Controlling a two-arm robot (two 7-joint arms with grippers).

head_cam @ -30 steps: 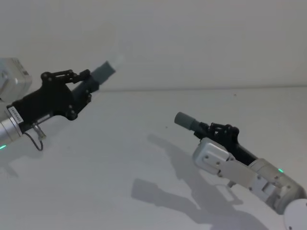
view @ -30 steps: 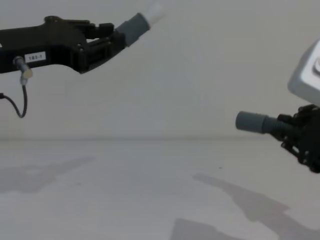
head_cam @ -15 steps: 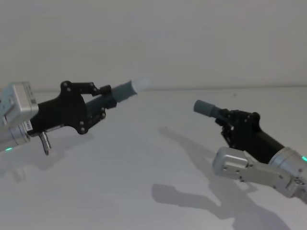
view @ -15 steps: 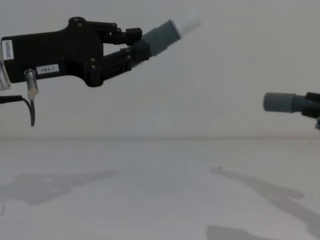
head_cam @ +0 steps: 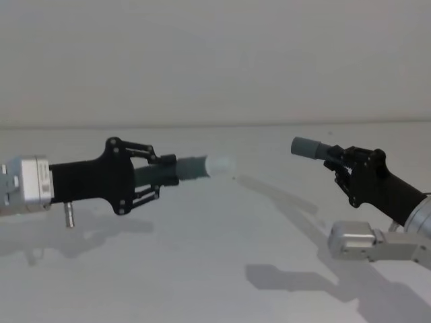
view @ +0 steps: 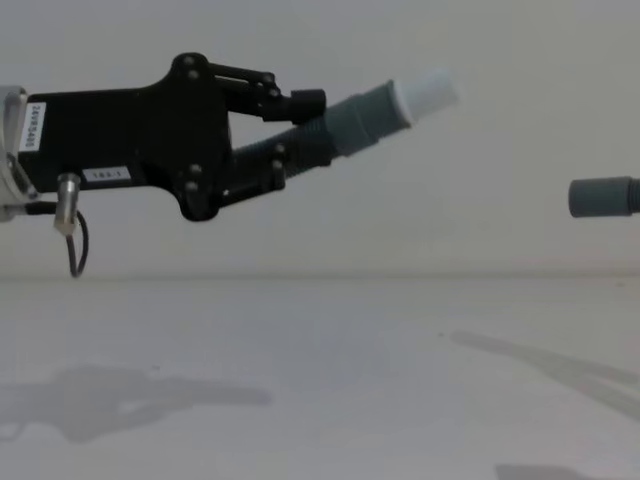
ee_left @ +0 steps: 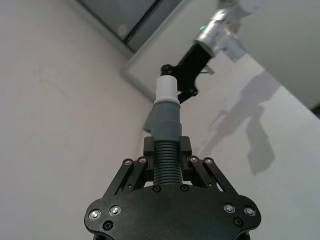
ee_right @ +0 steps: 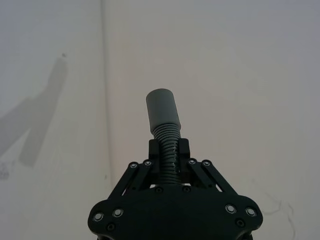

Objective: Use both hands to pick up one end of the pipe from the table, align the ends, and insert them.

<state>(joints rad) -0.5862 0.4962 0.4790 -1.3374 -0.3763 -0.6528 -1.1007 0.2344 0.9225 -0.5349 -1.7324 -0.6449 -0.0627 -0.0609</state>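
Here, aligning the ends: the left gripper (head_cam: 163, 176) grasps the white-tipped pipe piece (head_cam: 195, 167) and the right gripper (head_cam: 339, 163) grasps the socket piece (head_cam: 308, 147), both aloft above the surface (head_cam: 202, 269) and well apart. Bring the axes into line before closing the gap. Both pieces are dark grey, corrugated and smooth-cuffed.

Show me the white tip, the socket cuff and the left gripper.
white tip (view: 425, 92), chest view, middle of its side.
socket cuff (head_cam: 307, 147), head view, middle of its outer wall.
left gripper (ee_left: 166, 150), left wrist view, midway between the fingertips clamping the pipe (ee_left: 166, 170).
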